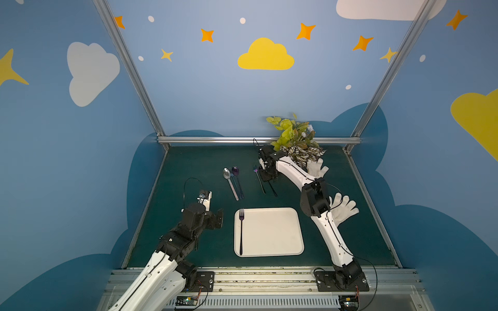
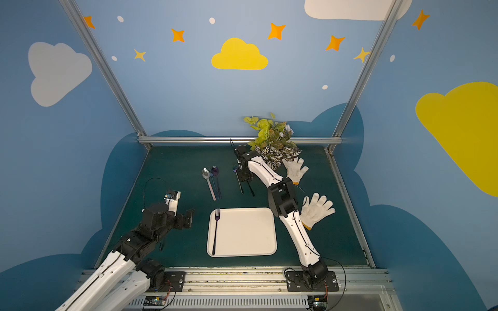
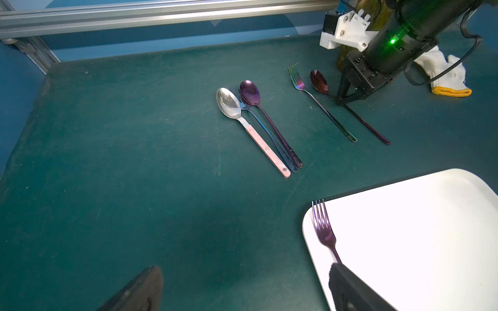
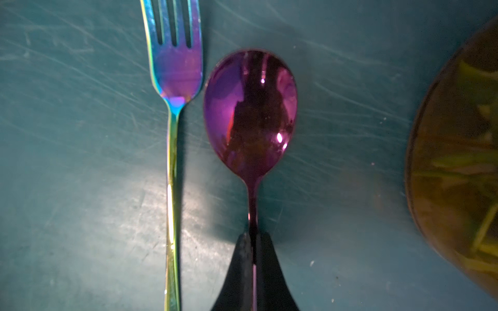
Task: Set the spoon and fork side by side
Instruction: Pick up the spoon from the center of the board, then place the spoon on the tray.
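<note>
Right gripper [image 4: 253,242] is clamping down on the purple spoon [image 4: 250,113] by its handle, spoon lying on the green mat [image 3: 134,161] just beside the rainbow fork [image 4: 176,78]. Left gripper [image 3: 242,272] is hanging wide open by the white tray [image 3: 431,202].

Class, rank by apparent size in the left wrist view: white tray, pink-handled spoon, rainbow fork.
1. White tray, largest, though nearest and cropped.
2. Pink-handled spoon and rainbow fork: similar length; the spoon lies nearer, so unranked.

right end effector [image 3: 340,100] pinched on maroon spoon [image 3: 318,80] neck | rainbow fork [image 3: 298,84] just beside | purple fork [image 3: 324,234] on white tray [image 3: 420,229]
</note>
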Tool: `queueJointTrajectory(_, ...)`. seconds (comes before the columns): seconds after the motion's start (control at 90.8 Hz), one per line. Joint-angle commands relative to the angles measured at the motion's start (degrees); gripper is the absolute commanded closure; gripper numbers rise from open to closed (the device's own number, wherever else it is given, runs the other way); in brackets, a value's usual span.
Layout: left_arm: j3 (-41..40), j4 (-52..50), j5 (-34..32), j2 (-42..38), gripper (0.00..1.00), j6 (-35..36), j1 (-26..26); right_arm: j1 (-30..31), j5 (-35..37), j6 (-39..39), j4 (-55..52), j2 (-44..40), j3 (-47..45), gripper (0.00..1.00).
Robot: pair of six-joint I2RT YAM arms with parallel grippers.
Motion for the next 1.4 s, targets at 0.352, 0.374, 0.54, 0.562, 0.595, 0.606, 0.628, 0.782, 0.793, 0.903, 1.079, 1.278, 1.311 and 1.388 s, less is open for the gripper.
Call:
queueJointTrajectory(0.352, -0.3, 0.2, -1.2, -3.5, 0.0, 0.4, 0.3, 2.8, 3.3, -5.4, -9.5, -11.2, -0.3, 1.0)
queueJointTrajectory(0.374, -0.3, 0.3, -1.2, -3.5, 0.0, 0.4, 0.3, 3.1, 3.6, -5.2, -10.3, -11.6, -0.3, 1.0)
queueJointTrajectory(0.54, -0.3, 0.2, -1.4, -4.0, 0.0, 0.4, 0.3, 5.2, 6.0, 1.5, -18.1, -15.0, -0.6, 1.0)
queueJointTrajectory(0.562, -0.3, 0.2, -1.4, -3.9, 0.0, 0.4, 0.3, 5.8, 6.1, 2.9, -19.4, -15.6, -0.8, 1.0)
queueJointTrajectory(0.595, -0.3, 0.3, -1.5, -4.1, 0.0, 0.4, 0.3, 6.4, 6.1, 5.3, -20.8, -16.6, -1.6, 1.0)
queueJointTrajectory(0.606, -0.3, 0.3, -1.5, -4.1, 0.0, 0.4, 0.3, 6.6, 6.0, 6.1, -21.2, -17.0, -2.1, 1.0)
queueJointTrajectory(0.628, -0.2, 0.3, -1.5, -4.2, 0.0, 0.4, 0.3, 7.1, 5.8, 7.7, -21.6, -18.0, -3.3, 1.0)
queueJointTrajectory(0.782, -0.3, 0.5, -2.1, -5.3, 0.0, 0.4, 0.3, 13.5, 4.1, 21.2, -15.4, -28.0, -20.8, 1.0)
queueJointTrajectory(0.793, -0.3, 0.5, -2.1, -5.4, 0.0, 0.4, 0.3, 14.2, 4.2, 22.2, -14.7, -28.6, -22.1, 1.0)
queueJointTrajectory(0.903, -0.4, 0.5, -2.6, -6.7, 0.0, 0.2, 0.3, 18.9, 4.8, 32.6, -9.4, -35.2, -32.7, 1.0)
queueJointTrajectory(1.079, -0.6, 0.5, -2.2, -8.2, 0.0, -0.3, 0.3, 25.0, 3.4, 43.7, 0.3, -40.4, -44.9, 1.0)
queueJointTrajectory(1.278, -0.6, 0.7, -1.6, -8.4, 0.0, -0.4, 0.3, 29.7, 2.1, 48.1, 4.4, -36.7, -46.0, 1.0)
queueJointTrajectory(1.311, -0.5, 0.6, -1.5, -8.4, 0.0, -0.4, 0.2, 29.9, 1.8, 48.5, 4.9, -36.2, -45.9, 1.0)
queueJointTrajectory(1.388, -0.4, 0.5, -1.1, -8.4, 0.0, -0.4, 0.3, 30.1, 0.6, 49.6, 7.4, -35.3, -46.5, 1.0)
